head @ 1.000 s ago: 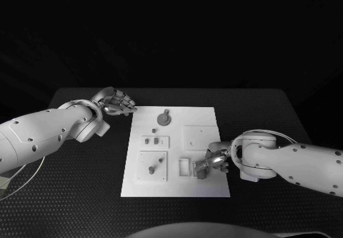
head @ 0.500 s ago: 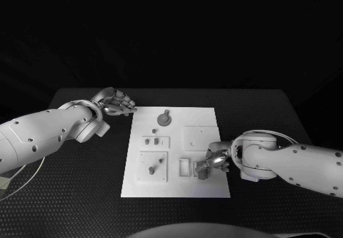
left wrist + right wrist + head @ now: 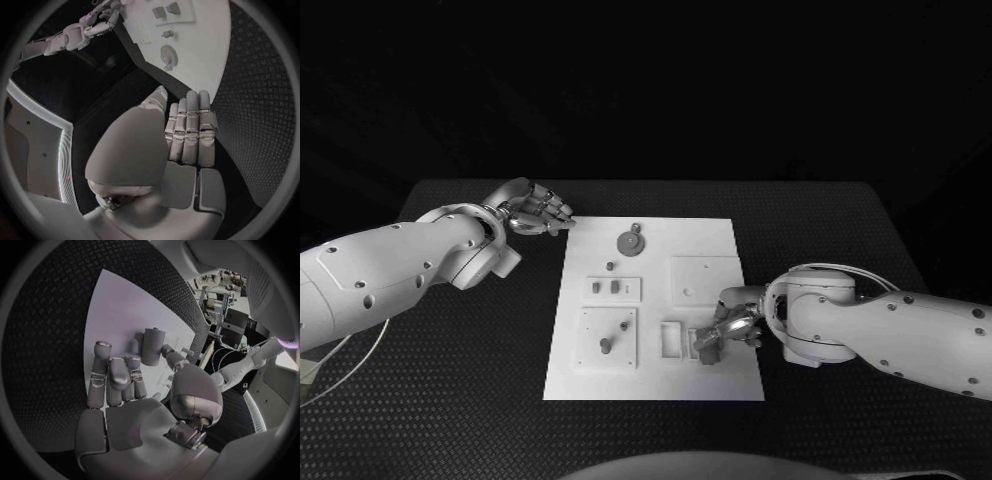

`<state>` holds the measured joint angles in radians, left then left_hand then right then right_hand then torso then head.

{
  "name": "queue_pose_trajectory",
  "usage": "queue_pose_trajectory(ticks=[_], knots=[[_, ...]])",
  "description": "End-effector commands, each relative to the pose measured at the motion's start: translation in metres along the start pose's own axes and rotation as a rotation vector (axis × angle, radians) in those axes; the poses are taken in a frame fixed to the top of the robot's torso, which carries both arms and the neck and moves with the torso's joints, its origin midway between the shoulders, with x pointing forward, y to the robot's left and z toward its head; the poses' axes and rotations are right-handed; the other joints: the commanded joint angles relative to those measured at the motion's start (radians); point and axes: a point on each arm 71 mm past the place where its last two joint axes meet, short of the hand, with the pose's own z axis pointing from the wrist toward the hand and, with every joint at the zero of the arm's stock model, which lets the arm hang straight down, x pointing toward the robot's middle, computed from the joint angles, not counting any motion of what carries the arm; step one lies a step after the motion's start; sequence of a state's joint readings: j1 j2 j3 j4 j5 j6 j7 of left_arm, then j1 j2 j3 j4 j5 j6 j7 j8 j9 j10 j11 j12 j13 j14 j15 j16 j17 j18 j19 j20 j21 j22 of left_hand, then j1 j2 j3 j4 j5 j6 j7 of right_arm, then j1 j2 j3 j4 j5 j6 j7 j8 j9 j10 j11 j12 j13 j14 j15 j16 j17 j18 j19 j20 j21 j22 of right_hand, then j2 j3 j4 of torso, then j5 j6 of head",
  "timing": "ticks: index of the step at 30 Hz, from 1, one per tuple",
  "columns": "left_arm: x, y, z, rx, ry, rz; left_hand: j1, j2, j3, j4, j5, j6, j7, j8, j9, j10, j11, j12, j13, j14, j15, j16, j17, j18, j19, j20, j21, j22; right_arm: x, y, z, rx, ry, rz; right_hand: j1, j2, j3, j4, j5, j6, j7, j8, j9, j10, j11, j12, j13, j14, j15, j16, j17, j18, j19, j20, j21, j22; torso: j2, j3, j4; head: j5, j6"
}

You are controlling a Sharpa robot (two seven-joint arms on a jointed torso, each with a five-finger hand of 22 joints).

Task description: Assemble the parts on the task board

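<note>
Two robot hands are at work here, and only one carries anything: the right robot hand (image 3: 727, 330) grasps a small grey cylindrical part (image 3: 150, 346) between thumb and fingers, held low over the near right corner of the white task board (image 3: 718, 385), just beside a small rectangular fixture (image 3: 674, 338). The left robot hand (image 3: 531, 210) hangs off the board's far left corner over the black worktop (image 3: 444, 380), fingers curled in on nothing. The main hazard, as I judge it, is the part going in crooked: the right wrist view shows it gripped near its middle, so it could pivot in the fingers and jam or skid across the board. The fingers also hide much of the landing spot from the head view, so whether part and socket line up cannot be told. A hard push could shift the board, since the left robot hand is not steadying it, and disturb the round disc (image 3: 630, 241) and small pegs (image 3: 606, 286) elsewhere on it.
</note>
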<state>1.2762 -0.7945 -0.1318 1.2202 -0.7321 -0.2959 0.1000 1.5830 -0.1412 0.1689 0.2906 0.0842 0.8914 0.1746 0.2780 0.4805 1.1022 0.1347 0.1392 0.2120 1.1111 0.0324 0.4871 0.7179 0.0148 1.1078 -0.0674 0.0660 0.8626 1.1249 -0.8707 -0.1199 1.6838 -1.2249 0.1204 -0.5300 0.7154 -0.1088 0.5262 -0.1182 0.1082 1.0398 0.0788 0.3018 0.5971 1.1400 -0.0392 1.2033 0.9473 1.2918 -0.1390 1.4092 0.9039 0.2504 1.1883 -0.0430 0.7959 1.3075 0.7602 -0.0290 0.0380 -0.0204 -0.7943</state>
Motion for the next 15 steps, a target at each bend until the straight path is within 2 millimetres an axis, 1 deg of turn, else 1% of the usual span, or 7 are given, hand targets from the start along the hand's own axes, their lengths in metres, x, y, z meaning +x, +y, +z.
queue_pose_trajectory(ticks=[1, 3, 6, 7, 11, 15], knots=[[0.0007, -0.0016, 0.0, 0.008, 0.003, -0.007, -0.009, -0.001, 0.008, 0.0, 0.001, -0.002, -0.004, -0.004, 0.001, -0.007, -0.001, 0.004, -0.002, 0.004, -0.001, -0.004, 0.001, 0.011, 0.006, 0.0, 0.006, -0.001, 0.005, -0.0063, 0.0018, 0.032, 0.024, 0.014, 0.019, 0.027, -0.001, -0.024, 0.004, -0.009, 0.001, -0.005, -0.002, 0.002, 0.007, -0.002, 0.002, 0.0, 0.002, 0.003, -0.001, 0.011, -0.005, 0.001, 0.004, 0.021, 0.0, -0.0001, 0.0002, 0.0, 0.0], [0.0007, -0.0016, -0.0001, 0.008, 0.003, -0.007, -0.009, -0.001, 0.008, 0.0, 0.001, -0.002, -0.004, -0.004, 0.001, -0.007, -0.001, 0.005, -0.002, 0.004, -0.001, -0.005, 0.001, 0.011, 0.006, 0.0, 0.006, -0.001, 0.0066, -0.009, 0.0023, 0.03, 0.056, 0.071, 0.018, 0.048, -0.003, -0.06, 0.004, -0.013, 0.003, -0.01, -0.003, 0.001, 0.01, -0.003, 0.003, 0.0, 0.004, 0.003, -0.003, 0.011, -0.006, 0.003, 0.005, 0.02, 0.0, 0.0, 0.0002, 0.0, 0.001], [0.0007, -0.0015, -0.0003, 0.007, 0.004, -0.007, -0.01, -0.002, 0.008, 0.0, 0.001, -0.002, -0.004, -0.004, 0.001, -0.007, -0.001, 0.005, -0.002, 0.005, -0.001, -0.005, 0.002, 0.011, 0.006, 0.0, 0.006, -0.001, 0.0065, -0.0125, 0.0025, 0.032, 0.065, 0.098, 0.01, 0.072, -0.001, -0.09, 0.005, -0.018, 0.007, -0.017, -0.004, -0.002, 0.012, -0.005, 0.003, -0.001, 0.007, 0.002, -0.005, 0.011, -0.008, 0.006, 0.004, 0.02, 0.0, -0.0002, 0.0001, 0.0, 0.003], [0.0006, -0.0014, -0.0003, 0.006, 0.004, -0.007, -0.01, -0.002, 0.009, 0.0, 0.001, -0.003, -0.003, -0.005, 0.001, -0.007, -0.001, 0.005, -0.002, 0.005, -0.001, -0.005, 0.002, 0.011, 0.006, 0.0, 0.006, -0.001, 0.0065, -0.0132, 0.0025, 0.034, 0.067, 0.102, 0.004, 0.083, -0.001, -0.111, 0.004, -0.019, 0.008, -0.019, -0.004, -0.003, 0.014, -0.005, 0.003, -0.001, 0.009, 0.002, -0.006, 0.011, -0.008, 0.007, 0.004, 0.02, 0.0, -0.0004, -0.0003, 0.001, 0.004], [0.0007, -0.0014, -0.0004, 0.006, 0.005, -0.007, -0.01, -0.002, 0.009, -0.001, 0.001, -0.003, -0.003, -0.005, 0.001, -0.007, -0.001, 0.005, -0.002, 0.005, -0.001, -0.006, 0.003, 0.011, 0.006, 0.0, 0.006, -0.001, 0.0068, -0.0143, 0.0023, 0.034, 0.072, 0.107, -0.003, 0.097, 0.004, -0.138, 0.005, -0.019, 0.008, -0.022, -0.004, -0.003, 0.015, -0.006, 0.004, 0.0, 0.009, 0.002, -0.007, 0.011, -0.008, 0.008, 0.005, 0.019, 0.0, 0.0, -0.0004, 0.001, 0.004], [0.0004, -0.0011, -0.0005, 0.005, 0.004, -0.007, -0.01, -0.002, 0.009, -0.001, 0.001, -0.003, -0.003, -0.005, 0.001, -0.007, -0.001, 0.005, -0.002, 0.005, -0.001, -0.006, 0.003, 0.011, 0.006, 0.0, 0.006, -0.001, 0.0067, -0.0148, 0.0021, 0.034, 0.071, 0.108, -0.005, 0.105, 0.007, -0.152, 0.006, -0.017, 0.008, -0.022, -0.004, -0.003, 0.014, -0.006, 0.004, 0.0, 0.009, 0.002, -0.008, 0.011, -0.007, 0.009, 0.005, 0.019, 0.0, 0.0002, 0.0001, 0.0, 0.005]])
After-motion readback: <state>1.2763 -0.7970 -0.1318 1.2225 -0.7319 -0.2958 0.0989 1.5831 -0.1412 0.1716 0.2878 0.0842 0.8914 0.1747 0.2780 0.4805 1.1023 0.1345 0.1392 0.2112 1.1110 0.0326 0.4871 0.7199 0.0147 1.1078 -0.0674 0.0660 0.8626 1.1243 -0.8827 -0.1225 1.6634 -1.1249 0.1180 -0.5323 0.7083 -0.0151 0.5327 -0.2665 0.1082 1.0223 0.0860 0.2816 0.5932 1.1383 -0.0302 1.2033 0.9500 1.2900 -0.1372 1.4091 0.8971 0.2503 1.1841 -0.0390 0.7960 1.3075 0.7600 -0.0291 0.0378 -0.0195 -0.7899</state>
